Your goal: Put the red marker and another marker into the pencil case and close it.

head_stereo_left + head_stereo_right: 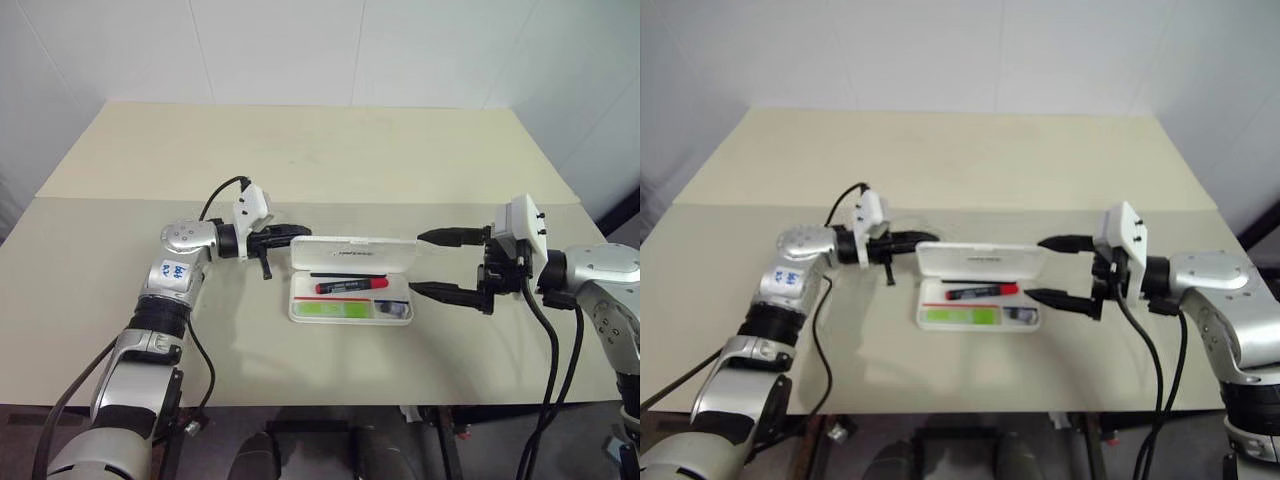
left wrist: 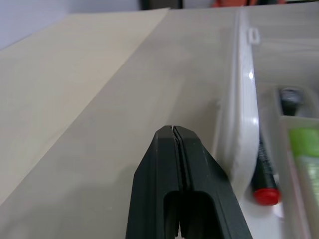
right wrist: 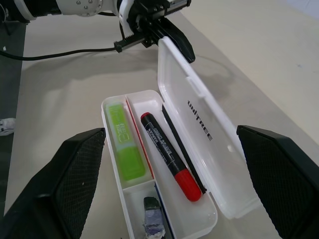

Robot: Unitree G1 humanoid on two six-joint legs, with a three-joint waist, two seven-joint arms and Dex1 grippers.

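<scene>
- White hard-plastic clamshell pencil case (image 1: 350, 309) sits open between our grippers, red marker (image 1: 352, 286) and lime-green marker (image 1: 336, 310) inside.
- Left gripper (image 1: 300, 233) pinched closed, empty, just behind the raised lid's left end.
- Right gripper (image 1: 425, 263) spread wide, empty, just beside the case's right end.

A broad beige table (image 1: 300, 150) carried the scene, its top crossed by a straight seam where a rear panel met the front one. Directly on the front panel, near the middle, lay the white pencil case (image 1: 351, 280), its lid raised at the back edge and its tray flat on the surface. The wrist view suggested, though not clearly, that the lid stood off the tabletop rather than resting on it. A black cable (image 3: 60, 52) seemed to trail across the table.
</scene>
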